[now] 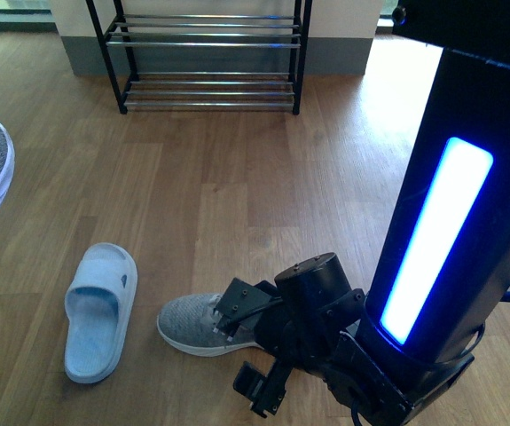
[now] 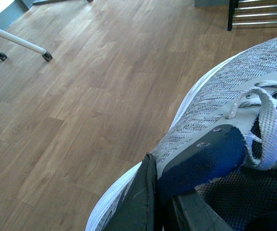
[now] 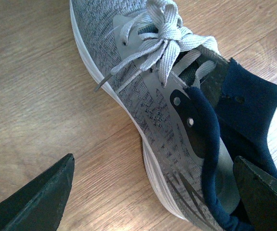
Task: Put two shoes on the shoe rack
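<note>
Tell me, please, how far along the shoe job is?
Nothing is done: the rack has bare visible shelves. In hand: the left gripper grips one sneaker; the right gripper, open, straddles the other sneaker on the floor. Left: racking both.

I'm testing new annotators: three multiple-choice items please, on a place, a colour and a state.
1. Where is the slipper? A on a table; B on the floor beside a sneaker; C in a claw.
2. Slipper's colour? A red; B black; C light blue.
3. Right claw? A open around a sneaker; B shut on a lace; C shut on the slipper.
1 B: it lies on the floor by the sneaker. 2 C: pale blue throughout. 3 A: its fingers stand apart, either side of the sneaker.
</note>
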Controlling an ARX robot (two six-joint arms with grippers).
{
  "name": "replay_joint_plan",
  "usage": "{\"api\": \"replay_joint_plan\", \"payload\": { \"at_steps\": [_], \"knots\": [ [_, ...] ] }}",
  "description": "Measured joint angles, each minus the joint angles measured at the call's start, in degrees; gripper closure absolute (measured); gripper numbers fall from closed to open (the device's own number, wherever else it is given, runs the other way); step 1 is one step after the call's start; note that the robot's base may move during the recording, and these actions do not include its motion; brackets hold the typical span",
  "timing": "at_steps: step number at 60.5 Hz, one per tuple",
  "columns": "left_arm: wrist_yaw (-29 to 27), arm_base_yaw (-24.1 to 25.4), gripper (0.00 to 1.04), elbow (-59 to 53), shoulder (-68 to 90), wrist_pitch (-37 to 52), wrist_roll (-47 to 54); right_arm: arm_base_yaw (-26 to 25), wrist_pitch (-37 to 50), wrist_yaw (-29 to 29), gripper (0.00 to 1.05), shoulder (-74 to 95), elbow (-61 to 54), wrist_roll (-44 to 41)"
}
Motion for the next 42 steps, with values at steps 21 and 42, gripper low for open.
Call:
{"api": "replay_joint_plan", "payload": {
  "at_steps": [21, 42],
  "knots": [
    [0.00, 0.00, 1.03, 0.00, 0.00, 0.00, 0.00, -1.11, -4.74, 1.92, 0.16, 5.33, 8.83, -2.03],
    [0.00, 0.00, 1.03, 0.00, 0.00, 0.00, 0.00, -1.86, -6.47, 2.75, 0.71, 7.21, 11.56, 1.29]
  ]
}}
